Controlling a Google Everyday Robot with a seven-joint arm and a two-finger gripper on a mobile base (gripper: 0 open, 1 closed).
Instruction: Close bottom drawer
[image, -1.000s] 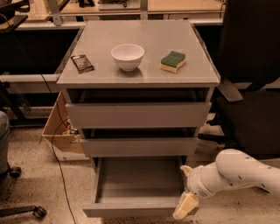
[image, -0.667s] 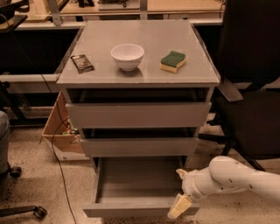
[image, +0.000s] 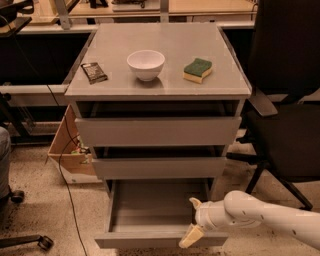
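Observation:
The bottom drawer is pulled out of the grey cabinet, and its shallow grey tray looks empty. My gripper is at the right end of the drawer's front edge, on a white arm coming in from the lower right. Its cream fingers are apart: one fingertip is over the tray and the other lies against the drawer front. It holds nothing.
Two wider drawers above are slightly ajar. On the cabinet top are a white bowl, a green-and-yellow sponge and a dark packet. A black chair stands to the right, and a cardboard box to the left.
My arm has moved left along the drawer front, bringing the gripper further over the drawer's right end. The drawer is still pulled out.

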